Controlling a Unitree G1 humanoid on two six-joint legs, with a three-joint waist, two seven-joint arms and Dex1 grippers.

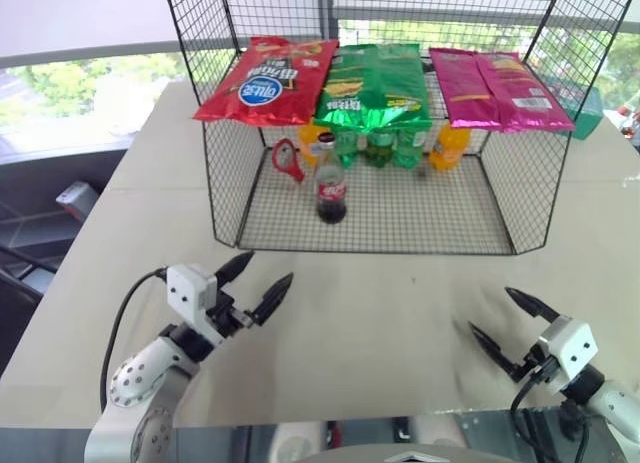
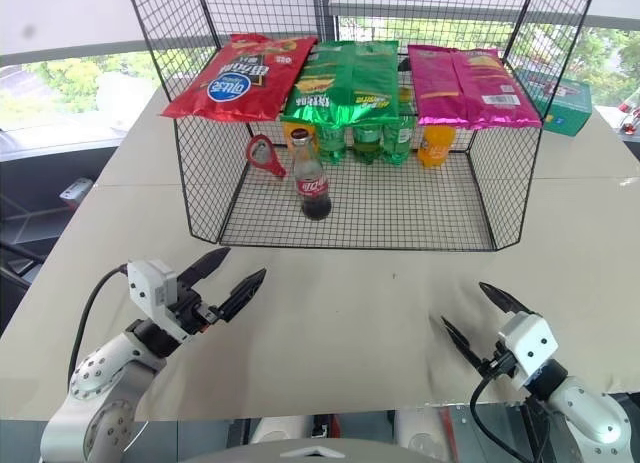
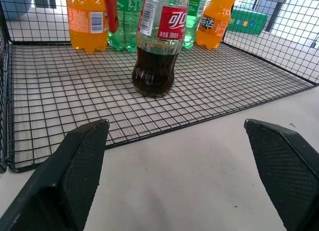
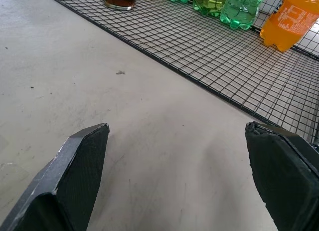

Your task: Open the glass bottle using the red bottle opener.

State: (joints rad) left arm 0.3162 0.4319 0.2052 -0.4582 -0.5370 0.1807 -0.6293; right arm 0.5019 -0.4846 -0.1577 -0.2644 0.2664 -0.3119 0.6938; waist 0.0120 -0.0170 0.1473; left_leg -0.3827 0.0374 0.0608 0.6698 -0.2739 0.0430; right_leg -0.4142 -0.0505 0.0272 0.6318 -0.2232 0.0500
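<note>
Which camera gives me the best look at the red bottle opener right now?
The right eye view: the red bottle opener hangs whole inside the rack, beside the glass bottle. The left eye view shows it likewise; the left wrist view catches only a red sliver.

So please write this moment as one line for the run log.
left gripper: open, empty | right gripper: open, empty | small clear glass cola bottle: upright in wire rack, capped | flat red bottle opener: beside bottle, untouched

My black pincer [image 1: 262,283] fingers. Beige tabletop [image 1: 380,303]. Black wire rack [image 1: 225,183]. Glass bottle [image 1: 331,181]: dark liquid, red label with white script. Red bottle opener [image 1: 288,160]. Red, green, magenta chip bags.
</note>
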